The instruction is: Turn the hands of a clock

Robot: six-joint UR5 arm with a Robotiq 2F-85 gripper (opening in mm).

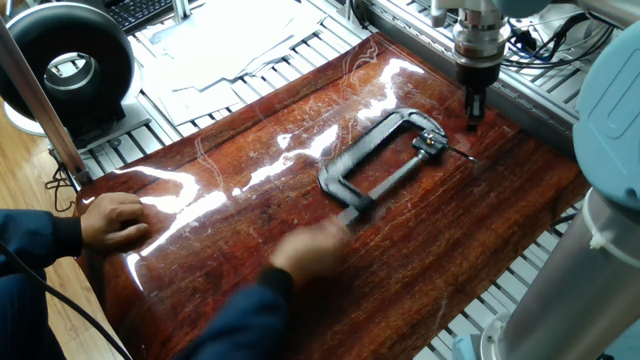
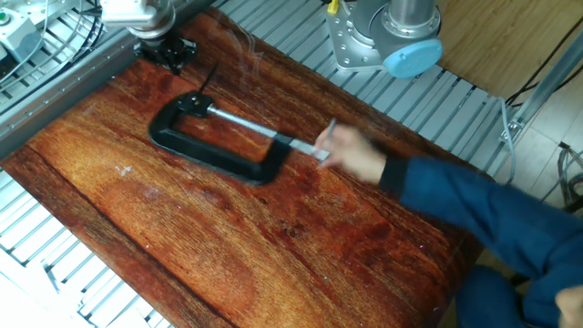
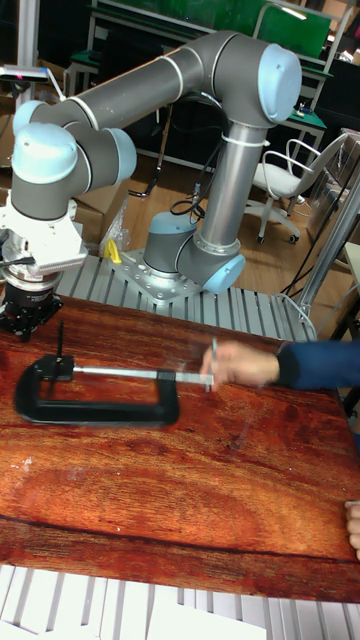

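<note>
A black clamp [image 1: 372, 160] [image 2: 214, 146] [image 3: 95, 392] lies flat on the shiny brown wood surface [image 1: 250, 230] [image 2: 182, 237] [image 3: 180, 500], near the end where the robot works. Its long silver screw [image 2: 250, 128] [image 3: 125, 374] runs across its open side. A person's hand [image 2: 355, 155] [image 3: 245, 363] in a dark blue sleeve [image 2: 455, 205] holds the thin bar at the end of the screw. The hand looks blurry. The person's other hand [image 1: 115, 218] rests flat on the surface, well apart from the clamp.

The robot's gripper [image 1: 474, 110] [image 2: 173, 56] [image 3: 25, 318] hangs over the surface just beside the round end of the clamp. It is close to the clamp, but I cannot tell if it touches it. I cannot tell if the jaws are closed or apart. A thin dark stick [image 3: 59, 338] juts out sideways from the clamp near the gripper.
</note>
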